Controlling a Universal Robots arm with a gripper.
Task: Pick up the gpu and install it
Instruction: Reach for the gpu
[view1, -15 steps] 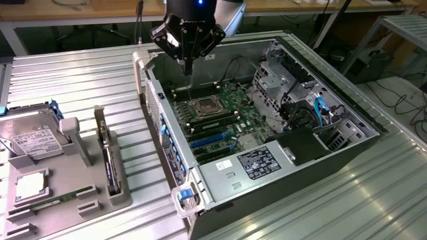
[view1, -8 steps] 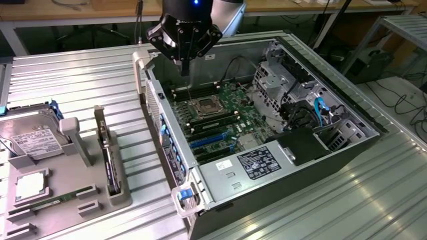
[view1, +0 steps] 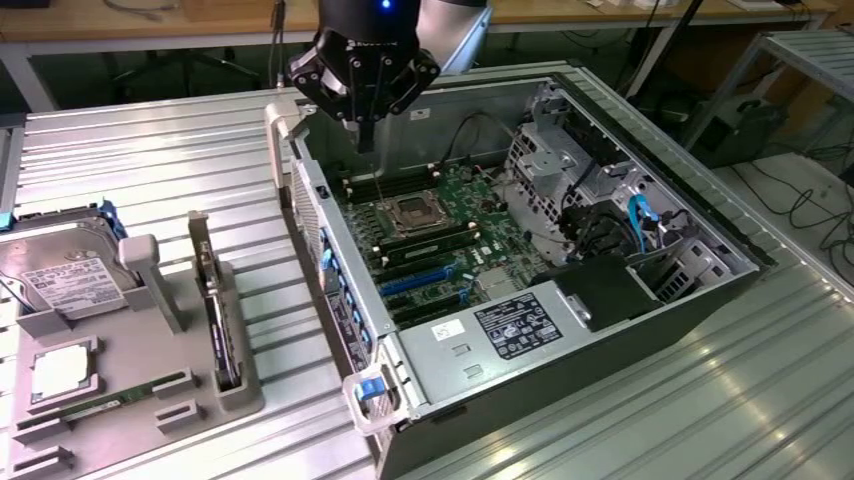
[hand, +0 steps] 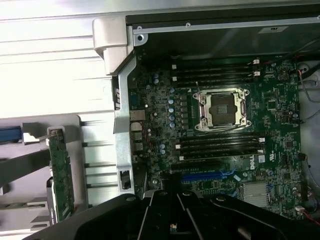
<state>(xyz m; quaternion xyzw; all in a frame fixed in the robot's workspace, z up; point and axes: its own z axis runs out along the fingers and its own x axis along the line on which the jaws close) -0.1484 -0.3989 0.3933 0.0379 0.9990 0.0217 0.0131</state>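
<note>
The ribbed metal surface (view1: 160, 160) is carrying an open computer case (view1: 561, 390) that is lying on its side, with its green circuit board (view1: 447, 235) facing up. A grey holder (view1: 174, 300) is sitting on the surface beside the case, toward the exterior view's left. The gripper (view1: 364, 145) is hanging over the far end of the case, above the board's memory slots. Its jaws seem to be pressing together with nothing between them, though from this angle that is hard to be sure of. The gpu (view1: 218, 320) is standing on edge in a slot of the holder, just outside the case wall and well apart from the gripper. A hard drive (view1: 60, 275) and a narrow memory stick (view1: 114, 400) are resting in the holder, farther from the case.
</note>
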